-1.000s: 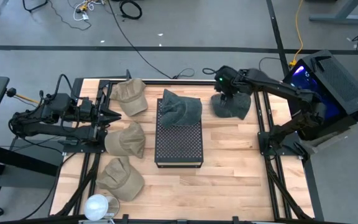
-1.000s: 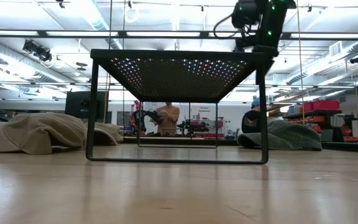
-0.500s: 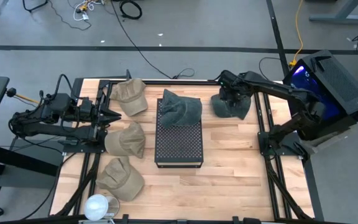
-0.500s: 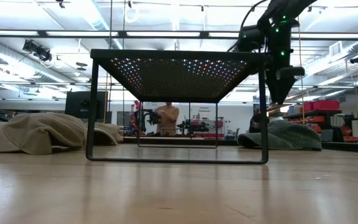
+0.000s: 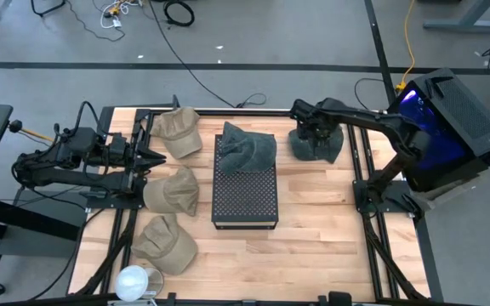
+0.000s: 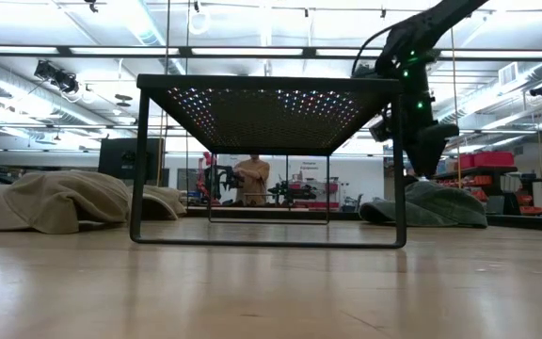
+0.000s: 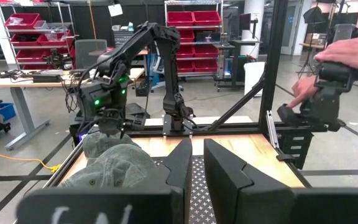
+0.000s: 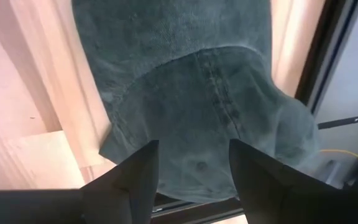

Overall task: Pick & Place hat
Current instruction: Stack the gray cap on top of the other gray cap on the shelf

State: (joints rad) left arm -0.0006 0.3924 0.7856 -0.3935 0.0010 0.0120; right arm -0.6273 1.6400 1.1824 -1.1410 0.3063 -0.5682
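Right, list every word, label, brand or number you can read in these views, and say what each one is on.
None can be read.
White tag on the red bin shelves: too small to read.
Lit screen on the black box beside the table: only a blue glow.
Hats, such as the dark hat under the open right gripper: no logo or label visible.
Mesh stand: no markings.

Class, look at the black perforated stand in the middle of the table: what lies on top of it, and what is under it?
A dark green hat lies on the far end of the stand. In the low view, only bare table shows beneath it.
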